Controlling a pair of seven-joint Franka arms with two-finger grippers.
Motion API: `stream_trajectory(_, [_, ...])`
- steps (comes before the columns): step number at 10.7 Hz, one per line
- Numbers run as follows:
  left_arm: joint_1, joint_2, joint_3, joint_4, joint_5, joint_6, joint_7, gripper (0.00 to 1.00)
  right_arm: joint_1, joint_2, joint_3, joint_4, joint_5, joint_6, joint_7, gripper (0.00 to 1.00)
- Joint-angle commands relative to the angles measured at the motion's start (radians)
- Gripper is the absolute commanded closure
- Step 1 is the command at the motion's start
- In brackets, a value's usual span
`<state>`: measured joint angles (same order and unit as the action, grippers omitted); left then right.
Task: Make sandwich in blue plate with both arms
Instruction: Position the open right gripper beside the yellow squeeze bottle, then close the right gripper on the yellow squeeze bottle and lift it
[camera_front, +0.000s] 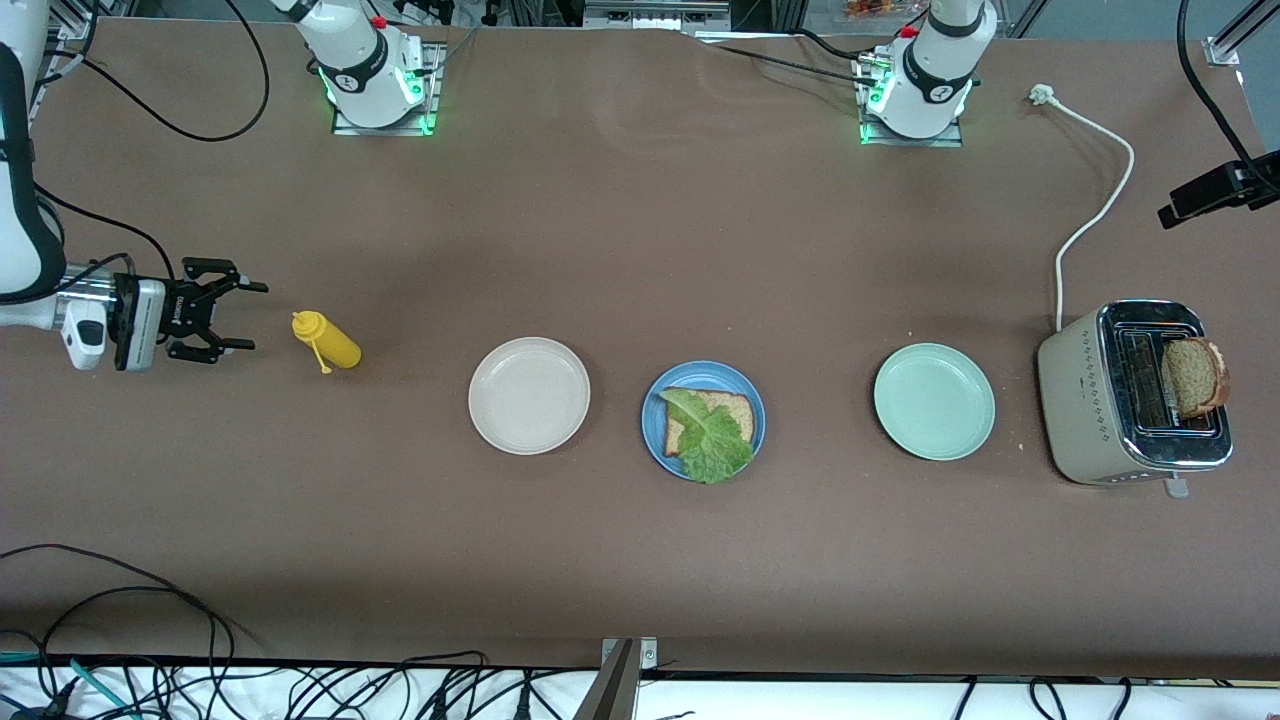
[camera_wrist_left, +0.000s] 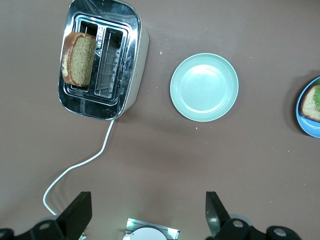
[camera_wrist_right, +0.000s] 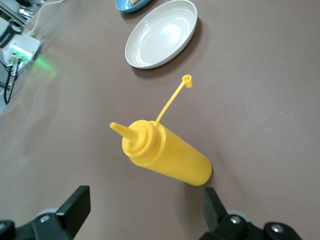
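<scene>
The counter carries a toaster at the left arm's end with one bread slice standing in a slot, then the pale green plate, the blue plate and the cream-white plate in a row. On the blue plate lies one bread slice with a lettuce leaf on top (no upper slice). The right gripper stands wide and empty beside a lying yellow squeeze bottle; the left gripper, wide and empty, hangs over the toaster's cord.
</scene>
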<state>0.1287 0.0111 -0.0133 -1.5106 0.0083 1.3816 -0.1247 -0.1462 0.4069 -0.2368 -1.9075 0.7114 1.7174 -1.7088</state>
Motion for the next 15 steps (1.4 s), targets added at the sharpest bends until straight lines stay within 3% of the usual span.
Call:
stream_trajectory(1, [-0.004, -0.002, -0.004, 0.015, 0.012, -0.019, 0.011, 0.00, -0.048, 0.096, 0.005, 0.025, 0.124, -0.071, -0.223, 0.00])
stream_trajectory(8, [-0.003, -0.002, -0.017, 0.016, 0.012, -0.019, 0.011, 0.00, -0.084, 0.326, 0.008, 0.165, 0.312, -0.248, -0.558, 0.00])
stream_trajectory(15, [-0.001, -0.002, -0.014, 0.016, 0.012, -0.019, 0.011, 0.00, -0.082, 0.401, 0.039, 0.188, 0.358, -0.269, -0.672, 0.00])
